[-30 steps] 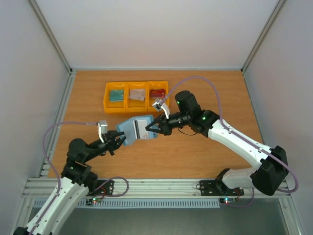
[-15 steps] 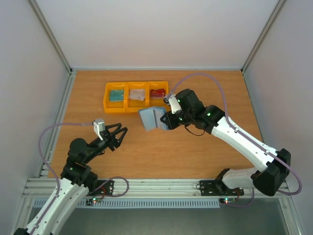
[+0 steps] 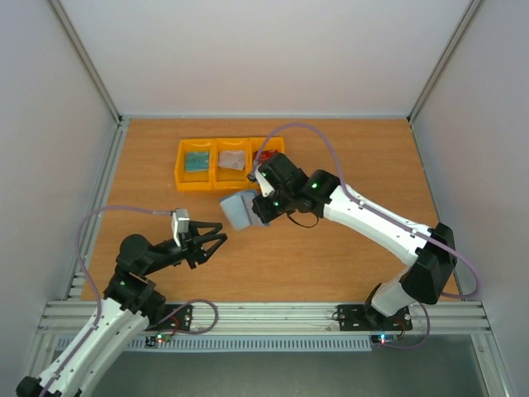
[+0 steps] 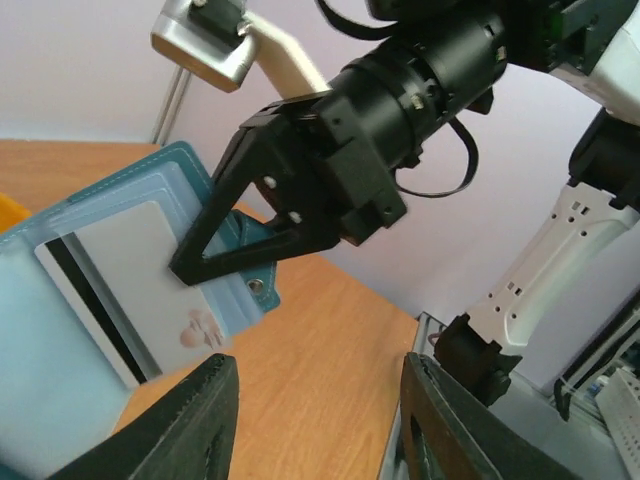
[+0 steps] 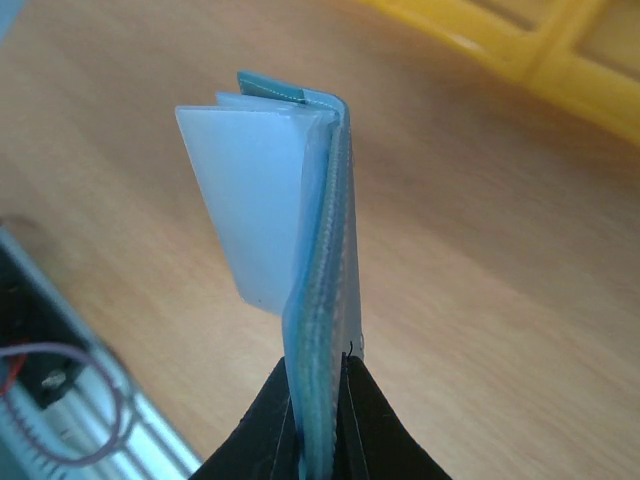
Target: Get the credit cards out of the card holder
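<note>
My right gripper point(image 3: 259, 207) is shut on one edge of the teal-blue card holder point(image 3: 235, 211) and holds it open above the table. In the right wrist view the holder point(image 5: 322, 240) stands edge-on between my fingers point(image 5: 265, 430). In the left wrist view a pale card with a dark stripe point(image 4: 135, 285) sits in a clear sleeve of the holder point(image 4: 185, 170), under the right gripper's black fingers point(image 4: 290, 215). My left gripper point(image 3: 212, 240) is open and empty, just below-left of the holder, apart from it; its tips frame bare table point(image 4: 320, 420).
Three joined yellow bins point(image 3: 213, 175) stand behind the holder, with a teal card point(image 3: 197, 160), a whitish card point(image 3: 233, 160) and a red card point(image 3: 270, 152) partly hidden by the right arm. Grey walls enclose the table; a metal rail runs along the near edge.
The left gripper let go of the holder and opened. The right arm lowered the holder, turned it, and has now swung it left and nearer to the left gripper.
</note>
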Controlling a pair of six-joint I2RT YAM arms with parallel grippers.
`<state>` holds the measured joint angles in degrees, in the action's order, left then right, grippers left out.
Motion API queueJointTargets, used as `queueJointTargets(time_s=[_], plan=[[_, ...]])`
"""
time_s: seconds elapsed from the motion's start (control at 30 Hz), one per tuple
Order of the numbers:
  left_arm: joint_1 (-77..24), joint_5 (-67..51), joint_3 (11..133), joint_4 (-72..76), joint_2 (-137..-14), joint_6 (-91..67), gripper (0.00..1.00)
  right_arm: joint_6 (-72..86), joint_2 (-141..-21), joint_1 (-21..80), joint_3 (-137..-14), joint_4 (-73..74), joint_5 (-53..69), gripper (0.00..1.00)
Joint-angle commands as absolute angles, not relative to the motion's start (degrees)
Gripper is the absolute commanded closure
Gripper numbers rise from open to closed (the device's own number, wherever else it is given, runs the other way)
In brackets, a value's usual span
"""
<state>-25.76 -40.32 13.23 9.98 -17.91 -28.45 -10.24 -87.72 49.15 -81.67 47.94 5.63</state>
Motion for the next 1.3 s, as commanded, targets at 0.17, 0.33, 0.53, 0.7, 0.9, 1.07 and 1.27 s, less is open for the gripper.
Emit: queueJointTargets(time_s=[0.17, 0.33, 0.53, 0.7, 0.9, 1.07, 1.27], plan=[[-26.7, -29.6, 13.3, 8.1, -20.0, -27.8, 0.68, -15.0, -82.1, 50.4, -73.5, 30.1, 35.9, 0.99], [-26.7, -30.3, 13.3, 8.5, -20.3, -28.2, 0.69, -16.3, -75.9, 50.3, -66.5, 20.3, 43.4, 0.99], [-26.7, -35.7, 13.0, 11.7, -21.0, -30.2, 0.67, -18.4, -72.6, 50.3, -64.2, 17.4, 45.1, 0.99], [-26.8, -42.1, 12.9, 14.9, -20.9, -31.9, 0.66, -18.8, -72.7, 50.4, -63.5, 14.5, 46.1, 0.99], [-26.9, -44.6, 12.9, 16.7, -20.7, -32.5, 0.78, -19.6, -73.2, 50.4, -63.0, 12.7, 47.5, 0.99], [-26.8, -44.4, 13.0, 17.3, -19.9, -32.5, 1.0, -22.2, -72.5, 50.3, -63.0, 15.1, 47.6, 0.99], [-26.8, -45.6, 13.0, 18.6, -19.2, -34.2, 0.9, -25.6, -72.5, 49.1, -64.2, 20.0, 51.7, 0.99]])
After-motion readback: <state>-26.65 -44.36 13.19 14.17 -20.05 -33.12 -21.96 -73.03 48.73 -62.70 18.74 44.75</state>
